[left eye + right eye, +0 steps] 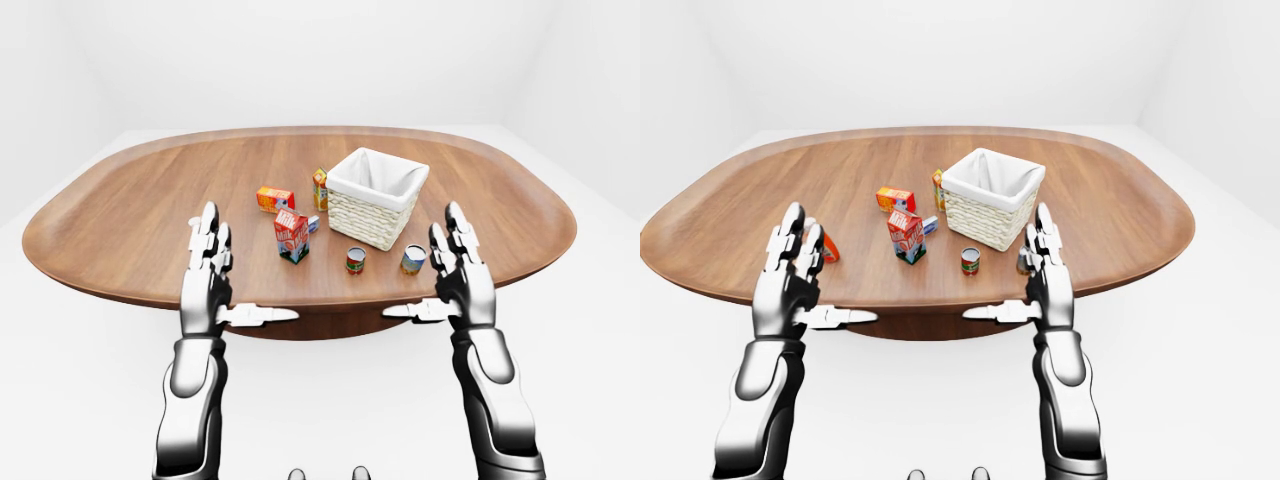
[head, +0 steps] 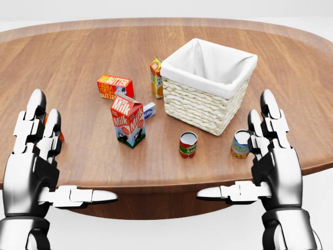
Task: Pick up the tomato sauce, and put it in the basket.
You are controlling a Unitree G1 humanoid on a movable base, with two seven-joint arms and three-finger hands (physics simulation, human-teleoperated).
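Note:
The tomato sauce is a small red can (image 2: 188,145) standing upright on the wooden table (image 2: 73,52), just below the basket in the head view. The basket (image 2: 197,107) is woven, with a white cloth liner, and looks empty. My left hand (image 2: 67,156) is open, fingers up and thumb pointing inward, over the table's near edge, to the left of the milk carton. My right hand (image 2: 237,167) is open in the same pose, to the right of the can. Neither hand touches anything.
A second can (image 2: 240,144) with a blue and yellow label stands beside my right hand's fingers. A milk carton (image 2: 128,121), a butter box (image 2: 115,86), a small orange carton (image 2: 156,77) and a small blue-white pack (image 2: 149,110) lie left of the basket. A red item (image 1: 828,248) shows behind my left hand.

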